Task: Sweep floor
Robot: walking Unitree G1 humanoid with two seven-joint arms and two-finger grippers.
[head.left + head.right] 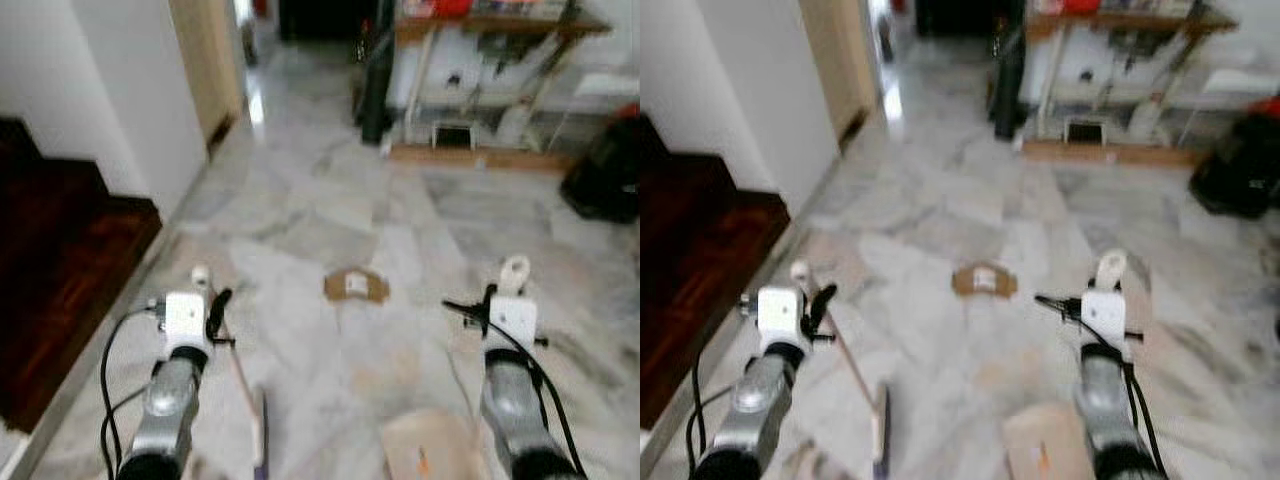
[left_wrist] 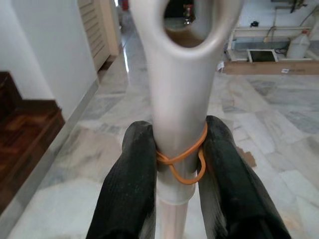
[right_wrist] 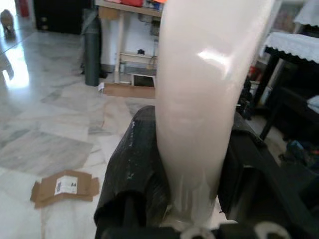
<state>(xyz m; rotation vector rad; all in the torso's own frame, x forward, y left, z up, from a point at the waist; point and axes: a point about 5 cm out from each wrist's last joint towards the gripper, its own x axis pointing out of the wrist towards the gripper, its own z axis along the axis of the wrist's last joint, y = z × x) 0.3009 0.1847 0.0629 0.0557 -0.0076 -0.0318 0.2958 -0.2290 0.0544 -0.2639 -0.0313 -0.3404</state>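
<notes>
Broom [image 1: 243, 385]: long thin handle runs from the left gripper [image 2: 172, 149] down to the brush head low near the robot's feet. Left wrist view shows both black fingers [image 2: 132, 169] clamped on the pale plastic handle top just under its hanging hole, an orange rubber band [image 2: 185, 158] wound round the shaft at the grip point. Judged light and stiff, but smooth plastic — likely to twist or slide in the pads; the band probably helps friction. A hold this high gives reach but little leverage over the head.

Dustpan [image 1: 430, 448]: tan pan sits on the floor beside the right arm, its pale upright handle [image 3: 209, 99] squeezed between the right gripper's [image 3: 199, 149] fingers. Light, rigid; glossy handle surface, so some slip risk.

Sweep target, as judged: flattened cardboard piece [image 1: 356, 286] with a white label, lying on the marble floor [image 1: 300, 220] ahead, between the two arms. Thin and light — may skate on polished stone rather than ride onto the pan.

Room: open floor ahead and down the corridor. Left bound — white wall and dark wooden stair [image 1: 60, 260], close to the left arm. Far right — shelf rack [image 1: 490, 90] with clutter and a dark bag [image 1: 605, 175], well apart.
</notes>
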